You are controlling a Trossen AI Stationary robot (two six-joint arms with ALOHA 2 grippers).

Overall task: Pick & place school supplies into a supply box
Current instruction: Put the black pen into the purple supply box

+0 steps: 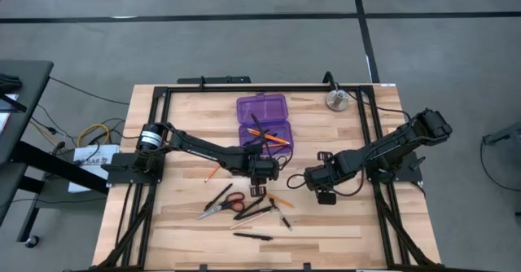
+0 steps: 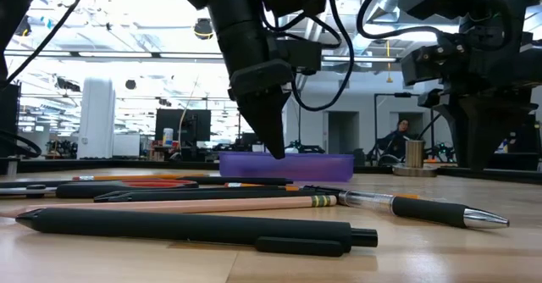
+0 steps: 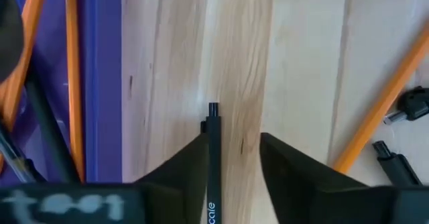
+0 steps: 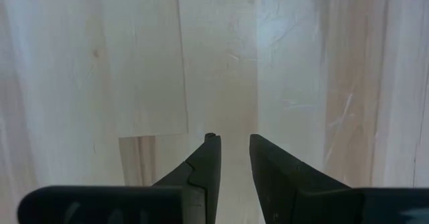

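Pale wooden boards make up the worktop, framed by black rails, with grey floor all round. Toward its front edge lie the loose supplies: the scissors left of centre, a black pen nearest the front, and pencils and pens fanned between them. Centrally, the left claw hangs just in front of the purple supply box, its fingers open over a slim black pen; that pen's long axis runs between the fingers. The box, already holding a few pencils, lies just beyond the claw toward the back edge, so the left arm is plainly the nearer one for the drop. Further right, the right claw waits over bare wood, its fingers slightly parted and holding nothing.
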